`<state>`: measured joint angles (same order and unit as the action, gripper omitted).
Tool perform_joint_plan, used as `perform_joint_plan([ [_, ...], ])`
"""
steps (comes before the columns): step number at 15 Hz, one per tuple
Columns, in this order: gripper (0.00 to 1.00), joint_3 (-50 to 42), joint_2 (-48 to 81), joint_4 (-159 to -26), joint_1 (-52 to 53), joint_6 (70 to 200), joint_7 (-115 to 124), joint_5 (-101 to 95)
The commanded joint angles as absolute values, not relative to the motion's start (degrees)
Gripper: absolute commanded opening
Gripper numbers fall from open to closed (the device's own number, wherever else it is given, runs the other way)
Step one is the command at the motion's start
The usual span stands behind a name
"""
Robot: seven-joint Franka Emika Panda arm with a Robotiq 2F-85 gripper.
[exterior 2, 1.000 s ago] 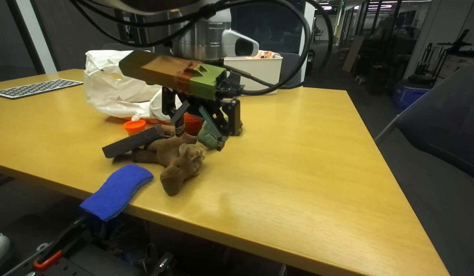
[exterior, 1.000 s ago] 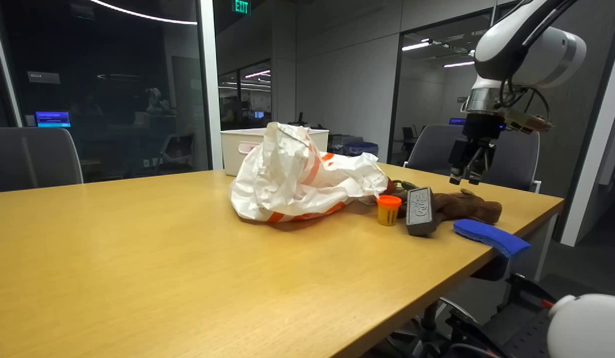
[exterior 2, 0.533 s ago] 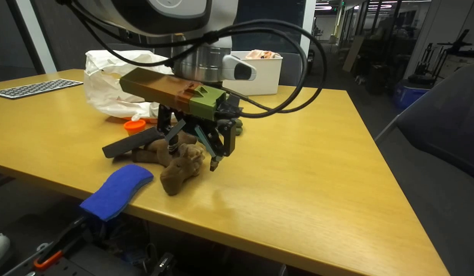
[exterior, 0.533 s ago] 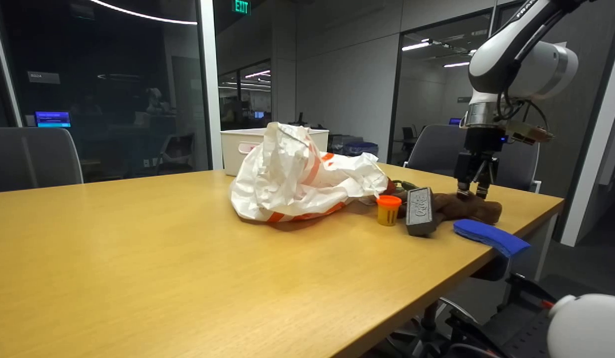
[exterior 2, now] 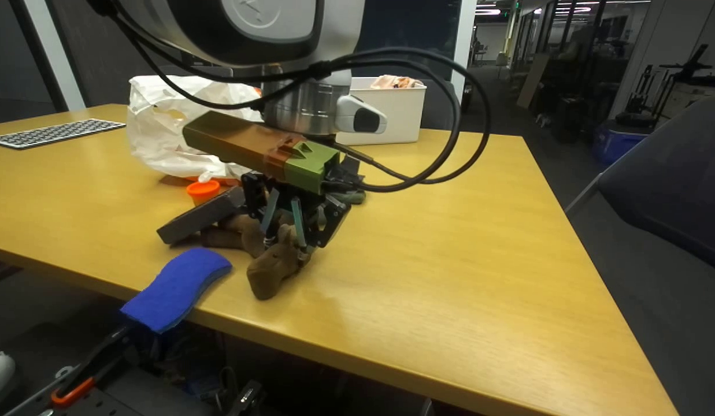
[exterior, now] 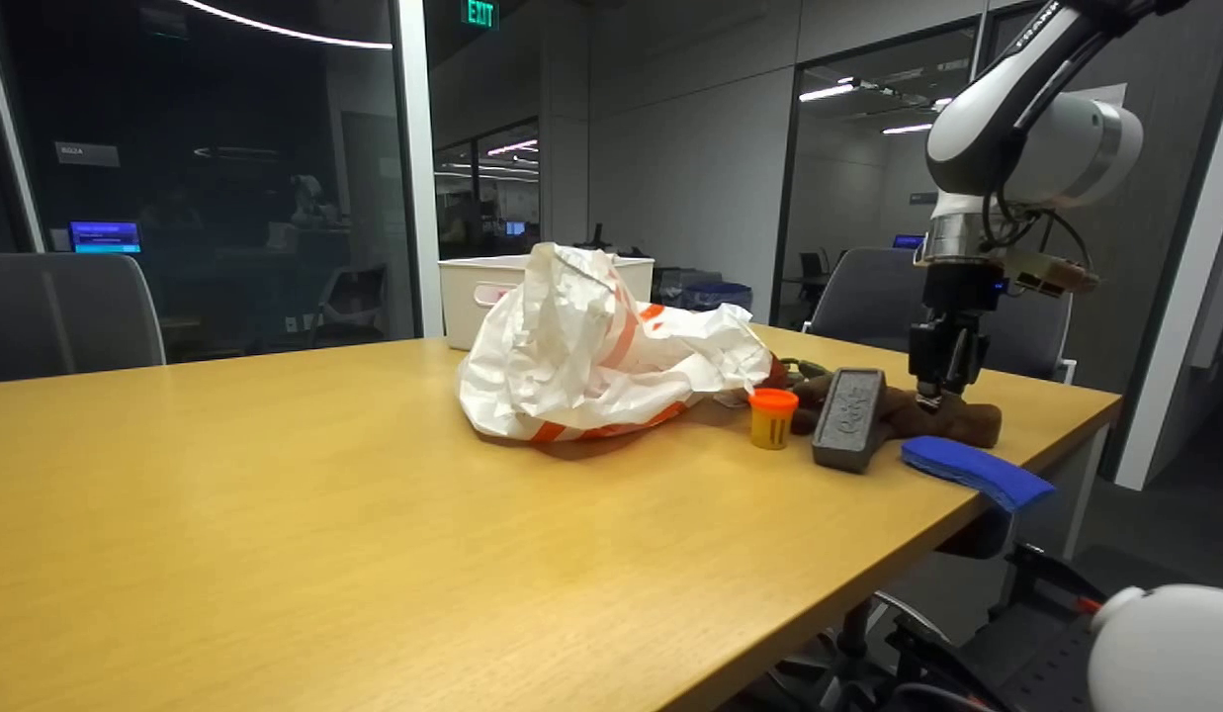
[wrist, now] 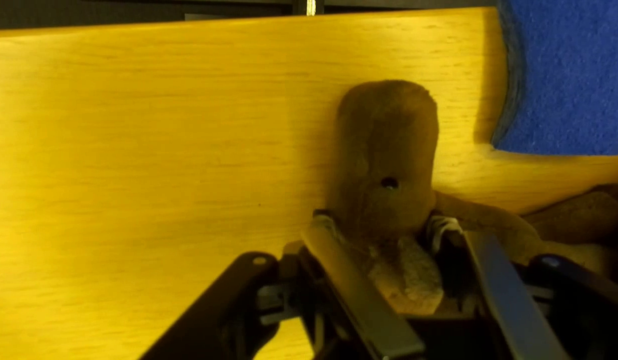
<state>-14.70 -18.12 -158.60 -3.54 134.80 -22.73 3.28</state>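
Dark block (exterior 2: 200, 218): was nudged slightly, tilted against the plush toy (exterior 2: 270, 268). Plush toy: was found on the bench (exterior 2: 478, 248), near its edge, head pinched by the claw (exterior 2: 286, 249), newly lowered and drawn in — a hold apparently gained. Keyboard (exterior 2: 56, 134), far left: was shown in an exterior view only. Fingertips (wrist: 442, 227) against both sides of the head: were shown plainly in the wrist view — less so elsewhere.

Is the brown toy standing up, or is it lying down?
Lying down: in both exterior views, the toy stretches low along the table, the gripper straddling its head.
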Motion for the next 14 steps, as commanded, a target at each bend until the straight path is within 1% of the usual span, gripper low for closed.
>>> perform_joint_plan([
  [1,0.18,-14.47,-17.49,-158.54,-4.08,135.94,-23.25,5.11],
  [3,0.03,-13.65,-17.98,-158.36,-4.98,138.07,-21.0,3.5],
  [5,0.01,-12.32,-19.91,-158.14,-6.57,142.7,-18.87,-0.83],
  [6,0.02,-11.82,-21.44,-158.0,-7.25,143.69,-17.9,-2.61],
  [7,0.04,-11.15,-23.04,-157.8,-8.04,144.39,-17.02,-4.88],
  [8,0.04,-10.51,-24.46,-157.53,-8.82,145.04,-16.11,-6.94],
  [9,0.03,-9.82,-26.19,-157.24,-9.55,145.28,-15.33,-8.93],
  [11,0.04,-8.41,-33.25,-160.73,-11.16,146.6,-13.42,-12.37],
  [12,0.04,-8.12,-33.38,-157.09,-10.89,145.09,-13.34,-12.42],
  [14,0.04,-6.1,-40.13,-157.89,-10.73,144.25,-11.11,-12.7],
])
